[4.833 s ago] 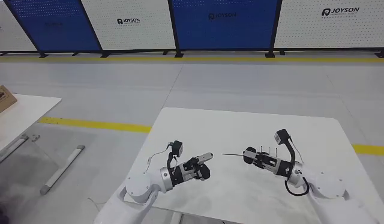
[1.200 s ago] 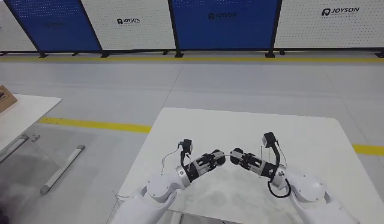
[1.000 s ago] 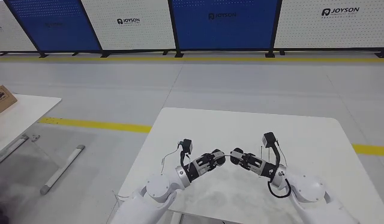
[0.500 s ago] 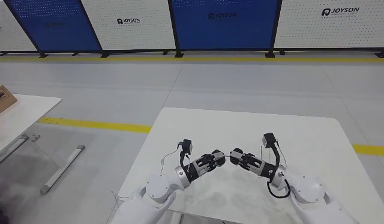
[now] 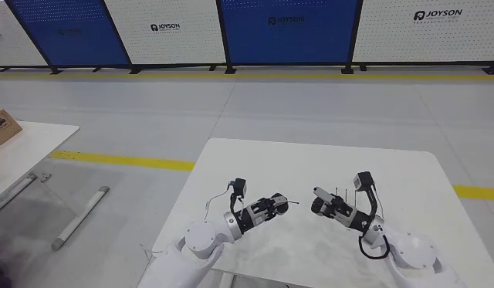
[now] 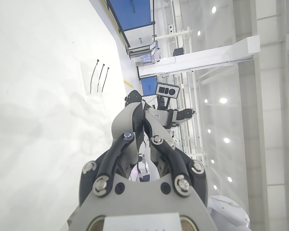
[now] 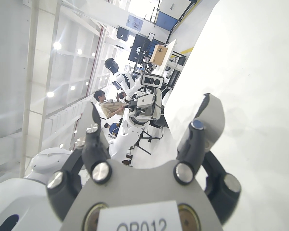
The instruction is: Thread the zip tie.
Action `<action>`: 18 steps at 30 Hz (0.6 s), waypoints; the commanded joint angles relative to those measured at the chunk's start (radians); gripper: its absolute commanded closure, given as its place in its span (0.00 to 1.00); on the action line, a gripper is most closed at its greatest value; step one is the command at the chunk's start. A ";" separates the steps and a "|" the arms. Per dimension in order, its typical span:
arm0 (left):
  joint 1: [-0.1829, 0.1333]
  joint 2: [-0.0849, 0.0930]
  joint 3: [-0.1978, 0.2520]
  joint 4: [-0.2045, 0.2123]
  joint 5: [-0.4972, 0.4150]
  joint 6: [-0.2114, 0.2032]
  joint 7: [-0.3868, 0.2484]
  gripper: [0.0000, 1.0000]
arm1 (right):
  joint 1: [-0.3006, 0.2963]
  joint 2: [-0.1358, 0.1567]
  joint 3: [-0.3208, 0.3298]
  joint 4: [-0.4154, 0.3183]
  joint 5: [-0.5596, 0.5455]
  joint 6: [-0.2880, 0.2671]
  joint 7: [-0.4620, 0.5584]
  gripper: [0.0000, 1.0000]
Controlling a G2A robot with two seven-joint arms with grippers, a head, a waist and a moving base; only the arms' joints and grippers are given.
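My left gripper (image 5: pixel 279 204) hovers over the middle of the white table (image 5: pixel 309 160), shut on a black zip tie (image 5: pixel 292 203) whose free end points toward the other arm. In the left wrist view the fingers (image 6: pixel 125 121) are pressed together and the zip tie (image 6: pixel 132 96) shows as a dark piece at their tips. A short gap to the right, my right gripper (image 5: pixel 316 202) faces the left one. In its own wrist view the right gripper (image 7: pixel 151 109) is open, with nothing between its fingers.
Three spare zip ties (image 5: pixel 345 193) lie side by side on the table just behind the right gripper; they are the spare zip ties (image 6: pixel 97 75) in the left wrist view. The far half of the table is bare. A second table (image 5: pixel 31 145) stands off to the left.
The right gripper has let go of the tie, opened and drawn back to the right. The left gripper stays in place, still shut on the tie.
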 commanded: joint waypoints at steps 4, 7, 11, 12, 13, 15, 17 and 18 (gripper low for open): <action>0.000 0.000 0.000 -0.001 -0.008 -0.002 -0.002 1.00 | 0.001 0.000 -0.001 0.001 0.000 0.000 0.000 0.00; 0.000 0.000 0.000 -0.001 -0.008 -0.002 -0.002 1.00 | 0.001 0.000 -0.001 0.001 0.000 0.000 0.000 0.00; -0.002 -0.001 0.003 0.001 -0.021 0.011 0.000 1.00 | -0.006 -0.003 -0.008 -0.005 0.009 0.005 0.003 0.00; -0.005 -0.001 0.003 0.003 -0.036 0.023 -0.006 1.00 | -0.004 -0.003 -0.012 -0.003 0.018 0.003 0.018 0.00; -0.009 -0.001 0.001 0.004 -0.044 0.029 -0.014 1.00 | 0.000 -0.004 -0.013 0.003 0.024 0.003 0.031 0.00; -0.011 0.000 -0.004 0.006 -0.060 0.031 -0.031 1.00 | 0.011 -0.006 -0.021 0.011 0.014 0.005 0.046 0.00; -0.010 0.002 -0.007 0.005 -0.063 0.030 -0.036 1.00 | 0.017 -0.008 -0.029 0.015 0.007 0.007 0.047 0.53; -0.008 0.002 -0.008 0.003 -0.065 0.029 -0.038 1.00 | 0.020 -0.009 -0.032 0.015 0.003 0.011 0.049 0.62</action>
